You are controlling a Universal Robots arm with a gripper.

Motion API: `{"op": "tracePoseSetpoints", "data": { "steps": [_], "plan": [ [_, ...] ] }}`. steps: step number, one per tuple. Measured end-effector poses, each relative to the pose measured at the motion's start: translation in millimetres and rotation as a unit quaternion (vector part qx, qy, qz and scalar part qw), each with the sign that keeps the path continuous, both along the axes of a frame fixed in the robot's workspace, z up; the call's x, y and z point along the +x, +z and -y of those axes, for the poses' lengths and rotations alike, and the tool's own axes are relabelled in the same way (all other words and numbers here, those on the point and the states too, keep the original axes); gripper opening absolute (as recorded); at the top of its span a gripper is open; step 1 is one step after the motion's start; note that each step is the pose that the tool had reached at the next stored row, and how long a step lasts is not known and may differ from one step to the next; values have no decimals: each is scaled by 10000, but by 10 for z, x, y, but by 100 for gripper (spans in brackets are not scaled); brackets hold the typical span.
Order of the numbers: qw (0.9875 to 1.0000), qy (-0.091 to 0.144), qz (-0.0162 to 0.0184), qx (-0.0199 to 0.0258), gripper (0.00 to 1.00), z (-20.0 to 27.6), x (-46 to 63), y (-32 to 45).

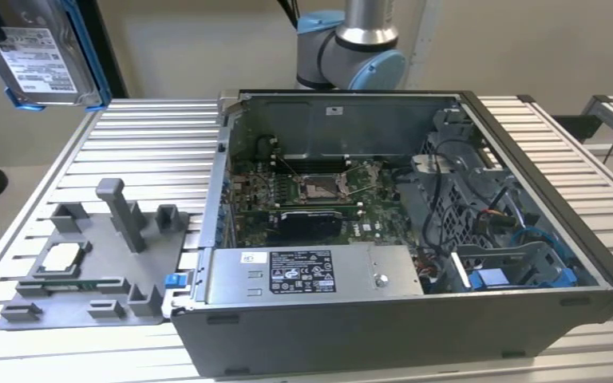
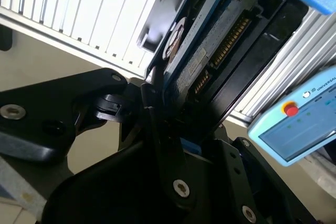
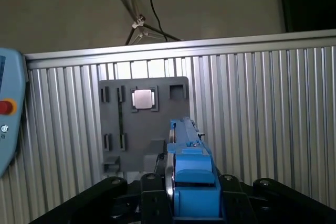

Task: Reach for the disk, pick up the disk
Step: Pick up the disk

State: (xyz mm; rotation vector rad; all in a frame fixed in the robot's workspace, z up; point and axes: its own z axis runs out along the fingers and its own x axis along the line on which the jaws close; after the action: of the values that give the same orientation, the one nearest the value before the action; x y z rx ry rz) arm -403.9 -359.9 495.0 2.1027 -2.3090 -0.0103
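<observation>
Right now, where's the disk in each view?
Exterior view: the disk hangs high at the exterior view's left, above the slatted table.
Second wrist view: the disk is edge-on, with the table behind.
First wrist view: its blue bracket edge is in front of the table.
Shared landmark: the slatted table.

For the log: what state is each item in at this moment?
disk: held in the air, clamped by the gripper.
gripper: shut on the disk's blue-bracketed edge.
computer case: open, side panel off, insides exposed.
processor chip: seated in a recess of the gray tray.
gray tray: lying flat on the slatted table.
</observation>
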Motion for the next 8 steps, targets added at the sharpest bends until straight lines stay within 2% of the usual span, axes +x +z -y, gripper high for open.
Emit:
{"op": "tracePoseSetpoints", "data": {
  "steps": [8],
  "plan": [
    [10000,0,0,-5,0,0,74,2]
  ]
}}
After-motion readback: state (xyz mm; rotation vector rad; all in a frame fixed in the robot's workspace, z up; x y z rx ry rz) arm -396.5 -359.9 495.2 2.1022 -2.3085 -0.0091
